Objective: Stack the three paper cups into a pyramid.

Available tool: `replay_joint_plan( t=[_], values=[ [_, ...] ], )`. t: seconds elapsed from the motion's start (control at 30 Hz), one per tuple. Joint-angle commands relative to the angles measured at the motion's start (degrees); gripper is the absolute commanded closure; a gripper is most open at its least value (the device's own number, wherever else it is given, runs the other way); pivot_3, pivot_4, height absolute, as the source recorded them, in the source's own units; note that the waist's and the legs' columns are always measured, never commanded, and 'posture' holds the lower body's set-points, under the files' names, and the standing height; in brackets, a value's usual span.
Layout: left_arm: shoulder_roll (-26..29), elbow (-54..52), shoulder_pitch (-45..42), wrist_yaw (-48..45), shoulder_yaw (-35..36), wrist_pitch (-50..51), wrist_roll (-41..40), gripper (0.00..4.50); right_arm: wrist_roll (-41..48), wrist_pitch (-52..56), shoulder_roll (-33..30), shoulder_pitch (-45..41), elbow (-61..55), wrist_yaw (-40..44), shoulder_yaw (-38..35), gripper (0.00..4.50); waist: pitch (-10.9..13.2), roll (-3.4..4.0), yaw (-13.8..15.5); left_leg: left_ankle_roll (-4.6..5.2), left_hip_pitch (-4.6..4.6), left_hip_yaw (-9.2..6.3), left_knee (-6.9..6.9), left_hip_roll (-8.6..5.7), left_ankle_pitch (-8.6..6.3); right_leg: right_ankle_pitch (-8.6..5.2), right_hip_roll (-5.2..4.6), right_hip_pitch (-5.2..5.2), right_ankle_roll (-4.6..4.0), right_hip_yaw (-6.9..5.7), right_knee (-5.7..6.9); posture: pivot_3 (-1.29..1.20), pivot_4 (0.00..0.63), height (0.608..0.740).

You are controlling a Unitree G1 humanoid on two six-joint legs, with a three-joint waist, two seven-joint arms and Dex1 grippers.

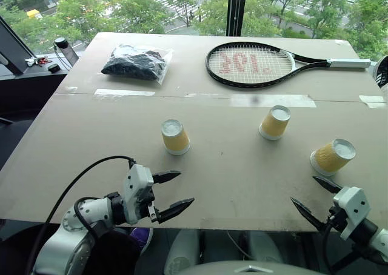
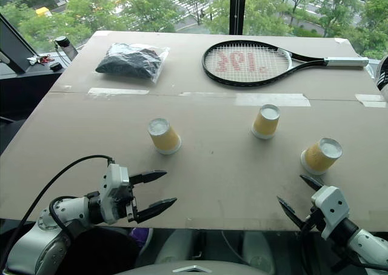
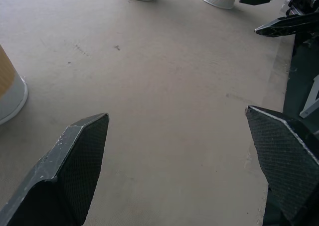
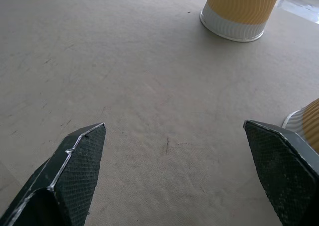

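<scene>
A flat brown bench (image 1: 230, 184) stands before windows. Both grippers, left (image 1: 173, 194) and right (image 1: 314, 197), hover at its near edge, fingers apart and empty. Three cups stand inverted and well apart: left (image 1: 175, 136), middle (image 1: 275, 122), right (image 1: 332, 156). Being light, they could tip or skid under an off-centre pinch.

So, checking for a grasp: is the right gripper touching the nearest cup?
Apart. The left eye view shows bare table between the open right gripper and the nearest cup.

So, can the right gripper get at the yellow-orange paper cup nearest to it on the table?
Probably yes. The right gripper is open, and bare table lies between it and the nearest upside-down yellow-orange paper cup; nothing blocks the way.
</scene>
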Motion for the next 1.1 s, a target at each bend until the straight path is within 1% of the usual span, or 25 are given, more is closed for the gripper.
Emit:
replay_joint_plan(
  t=[0.03, 0.13, 0.3, 0.43, 0.53, 0.7, 0.9, 1.0, 1.1],
  values=[
    [-0.58, -1.26, -0.43, 0.39, 1.2, -0.66, -1.12, 0.0, 0.83, -0.13, 0.12, 0.02, -2.67, -0.82, -1.08, 0.13, 0.0, 0.0, 0.1, 0.0, 0.0, 0.0, 0.0, 0.0, 0.0, 0.0, 0.0, 0.0, 0.0, 0.0, 0.0, 0.0, 0.15, 0.74],
    [-1.4, -1.79, -1.86, 0.59, 1.98, -0.56, -3.08, 0.0, 1.29, 1.73, 0.09, -0.08, -6.42, -1.84, -0.32, 0.13, 0.0, 0.02, 0.32, 0.0, 0.0, 0.0, 0.0, 0.0, 0.0, -0.01, -0.01, 0.0, -0.01, -0.01, 0.0, 0.0, 0.15, 0.74],
    [-2.3, -0.52, -3.93, -0.48, 1.92, -1.97, -3.43, 0.0, 0.5, 2.9, 0.3, -1.3, -9.7, -3.72, 0.34, 0.13, -0.02, 0.01, 0.36, 0.0, -0.02, -0.01, 0.0, 0.0, 0.0, 0.04, -0.01, 0.0, 0.08, -0.04, -0.01, 0.0, 0.15, 0.74],
    [-3.0, 0.99, -4.09, -2.77, 2.67, -4.73, -3.62, 0.0, 1.45, 3.03, -0.57, -2.08, -11.89, -2.77, 1.27, 0.13, -0.02, 0.01, 0.31, 0.0, -0.03, 0.0, 0.0, 0.0, 0.0, 0.05, 0.0, 0.0, 0.09, -0.04, -0.03, 0.0, 0.15, 0.74],
    [-3.74, 2.07, -4.05, -2.49, 3.41, -5.51, -3.34, 0.0, 2.64, 3.04, -1.39, -2.59, -12.71, -1.19, 2.08, 0.13, -0.02, 0.01, 0.34, 0.0, -0.02, -0.01, 0.0, 0.0, 0.0, 0.05, 0.01, 0.0, 0.09, -0.07, -0.02, 0.0, 0.15, 0.74],
    [-6.34, 3.55, -4.71, 4.26, 6.81, -5.47, -1.81, 0.0, 6.15, 0.35, -3.3, -3.79, -12.57, 3.78, 2.88, 0.13, -0.02, 0.0, 0.34, 0.01, -0.03, -0.02, 0.02, -0.01, -0.01, 0.06, 0.01, 0.02, 0.11, -0.07, -0.03, 0.0, 0.15, 0.74],
    [-5.33, 5.51, -8.68, 12.6, 11.99, 1.61, -3.43, 0.0, 9.78, 0.64, -5.74, -6.67, -12.23, 8.52, 4.19, 0.13, -0.02, -0.01, 0.34, 0.02, -0.03, -0.07, 0.03, -0.01, -0.01, 0.07, 0.04, 0.04, 0.13, -0.13, -0.01, 0.0, 0.15, 0.74],
    [-4.64, 6.68, -11.92, 12.92, 12.06, 3.2, -3.85, 0.0, 11.02, 1.96, -6.59, -8.9, -12.52, 9.08, 5.19, 0.13, -0.03, -0.04, 0.33, 0.02, -0.02, -0.13, 0.07, -0.01, 0.0, 0.07, 0.09, 0.05, 0.13, -0.2, 0.04, 0.0, 0.15, 0.74],
    [-3.89, 9.21, -16.92, 12.93, 10.28, 4.22, -2.53, 0.0, 12.78, 3.55, -7.7, -11.07, -12.75, 9.82, 5.73, 0.13, -0.02, -0.07, 0.43, 0.02, -0.01, -0.12, 0.09, -0.05, 0.0, 0.08, 0.08, 0.07, 0.14, -0.22, 0.04, 0.0, 0.15, 0.74]
  ],
)
